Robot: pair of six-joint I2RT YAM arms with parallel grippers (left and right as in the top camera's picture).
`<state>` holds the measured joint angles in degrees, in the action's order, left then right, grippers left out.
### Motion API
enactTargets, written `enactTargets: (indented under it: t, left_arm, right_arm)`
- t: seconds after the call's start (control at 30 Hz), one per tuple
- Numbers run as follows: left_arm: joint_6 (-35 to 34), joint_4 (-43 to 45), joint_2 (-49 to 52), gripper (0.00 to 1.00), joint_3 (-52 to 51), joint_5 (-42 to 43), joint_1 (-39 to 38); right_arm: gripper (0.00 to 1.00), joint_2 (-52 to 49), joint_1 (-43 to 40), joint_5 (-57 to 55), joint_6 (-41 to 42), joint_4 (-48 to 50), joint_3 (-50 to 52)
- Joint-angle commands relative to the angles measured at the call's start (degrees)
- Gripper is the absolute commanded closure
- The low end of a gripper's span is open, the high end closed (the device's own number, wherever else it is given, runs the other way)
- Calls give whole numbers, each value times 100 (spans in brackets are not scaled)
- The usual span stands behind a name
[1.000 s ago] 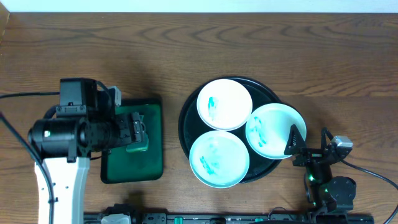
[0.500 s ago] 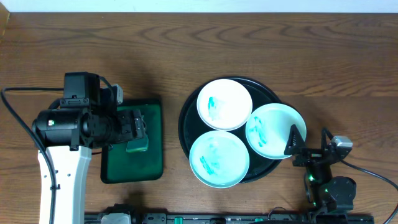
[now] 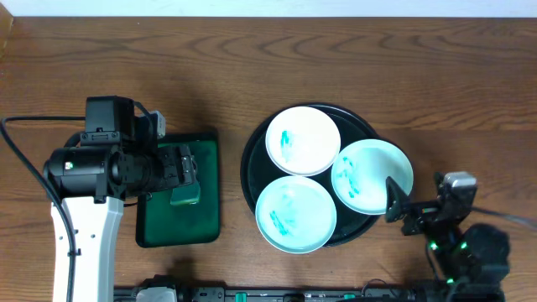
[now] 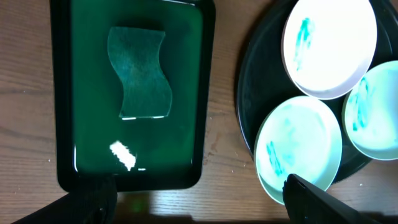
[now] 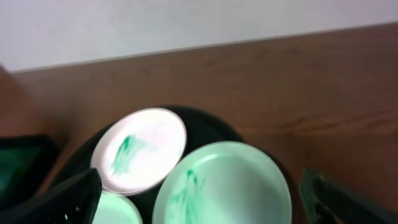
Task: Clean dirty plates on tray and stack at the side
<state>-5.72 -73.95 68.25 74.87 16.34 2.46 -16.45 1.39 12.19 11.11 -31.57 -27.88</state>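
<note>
Both my claws released. Left claw (image 3: 185, 174) hangs over sponge (image 4: 142, 74) in green tray (image 4: 183, 93), sponge's long axis crosswise to finger line. Dirty plates (image 3: 295, 215) on tray (image 3: 250, 168), rightward of left claw, just ahead of right claw (image 3: 399, 206), the nearer one.

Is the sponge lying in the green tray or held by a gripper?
In the tray: the sponge lies flat in the green tray; the left gripper is open, clear of it.

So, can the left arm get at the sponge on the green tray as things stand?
Probably yes: the left hand hangs open right above the green tray, and nothing covers the sponge.
</note>
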Motion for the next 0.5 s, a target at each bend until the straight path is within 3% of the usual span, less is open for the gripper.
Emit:
enactTargets:
  t: [0.0, 0.17, 0.47]
  left_arm:
    - [90, -13, 24, 14, 101, -31, -17]
    - [90, -17, 24, 15, 101, -31, -17]
    - [92, 55, 24, 14, 101, -31, -17]
  right_arm:
    - [1, -933, -22, 529, -273, -505, -909]
    - [1, -2603, -22, 1390, -315, -1834, -2310]
    - [1, -5300, -22, 448, -629, -4846, -4863]
